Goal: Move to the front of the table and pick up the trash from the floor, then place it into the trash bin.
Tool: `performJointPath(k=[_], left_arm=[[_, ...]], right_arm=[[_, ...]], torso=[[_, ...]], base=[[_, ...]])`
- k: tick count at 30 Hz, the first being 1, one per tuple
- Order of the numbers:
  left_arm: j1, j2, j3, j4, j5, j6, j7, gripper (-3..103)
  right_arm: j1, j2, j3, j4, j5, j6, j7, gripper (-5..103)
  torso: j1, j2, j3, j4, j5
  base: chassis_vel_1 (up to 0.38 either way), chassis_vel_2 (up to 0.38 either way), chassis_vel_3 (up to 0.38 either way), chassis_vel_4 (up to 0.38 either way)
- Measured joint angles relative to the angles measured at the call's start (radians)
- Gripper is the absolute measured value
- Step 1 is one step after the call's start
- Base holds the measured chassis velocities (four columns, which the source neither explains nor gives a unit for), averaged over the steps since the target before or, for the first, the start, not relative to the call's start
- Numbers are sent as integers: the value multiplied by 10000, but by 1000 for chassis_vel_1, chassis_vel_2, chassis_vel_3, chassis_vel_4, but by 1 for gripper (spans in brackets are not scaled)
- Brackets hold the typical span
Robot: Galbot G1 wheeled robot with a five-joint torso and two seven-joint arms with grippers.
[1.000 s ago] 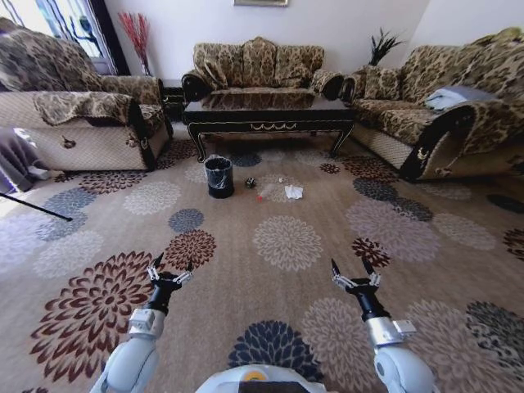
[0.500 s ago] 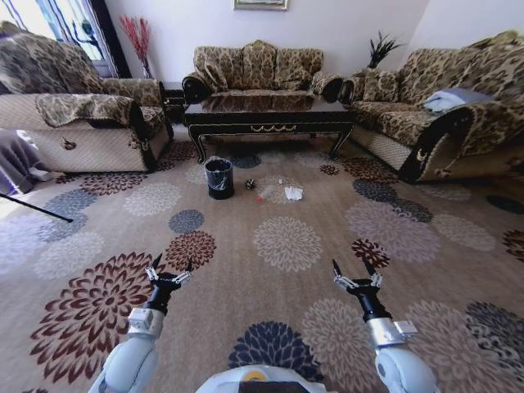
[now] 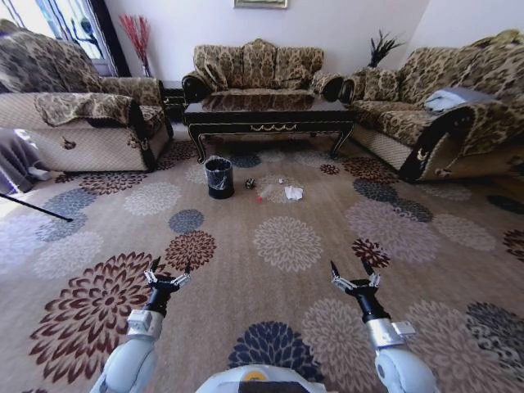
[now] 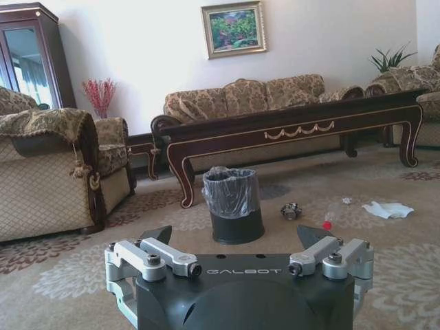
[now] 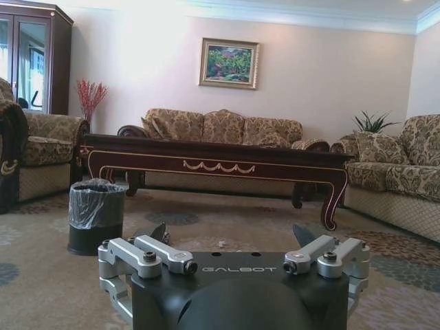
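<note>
The dark wood table [image 3: 268, 116] with gold trim stands far ahead, before the middle sofa. On the flower-patterned floor [image 3: 286, 241] in front of it stands the black trash bin [image 3: 219, 176]. The trash lies to its right: a dark ball [image 3: 250, 183], a red-capped bottle [image 3: 260, 196] and white paper [image 3: 293, 192]. My left gripper [image 3: 170, 267] and right gripper [image 3: 350, 268] hover open and empty low over the carpet, well short of the litter. The left wrist view shows the left gripper [image 4: 234, 234], the bin [image 4: 232, 205], the ball [image 4: 291, 210] and the paper [image 4: 387, 209]. The right wrist view shows the right gripper [image 5: 229, 230] and the bin [image 5: 95, 214].
Patterned sofas flank the room on the left [image 3: 78, 115] and on the right [image 3: 446, 110], and a third [image 3: 258, 65] stands behind the table. A thin dark rod [image 3: 33, 206] lies on the carpet at far left. Open carpet stretches between me and the litter.
The whole picture wobbles very slightly. Both grippers keep their place and stay open, and the bin and litter lie as before.
</note>
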Motion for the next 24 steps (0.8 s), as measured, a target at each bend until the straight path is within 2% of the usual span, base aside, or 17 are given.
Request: performJointPath(k=[11, 24], left_arm=[[21, -19, 47, 2, 55, -2, -71, 100], [-2, -15, 83, -23, 21, 46, -136, 100]], right_arm=[[46, -10, 43, -50, -33, 7, 45, 100], [68, -33, 92, -34, -104, -3, 52, 100]], torso=[[7, -1, 17, -1, -2], [7, -1, 24, -1, 1]], base=[[-187, 161, 180, -159], [-124, 143, 130, -146]])
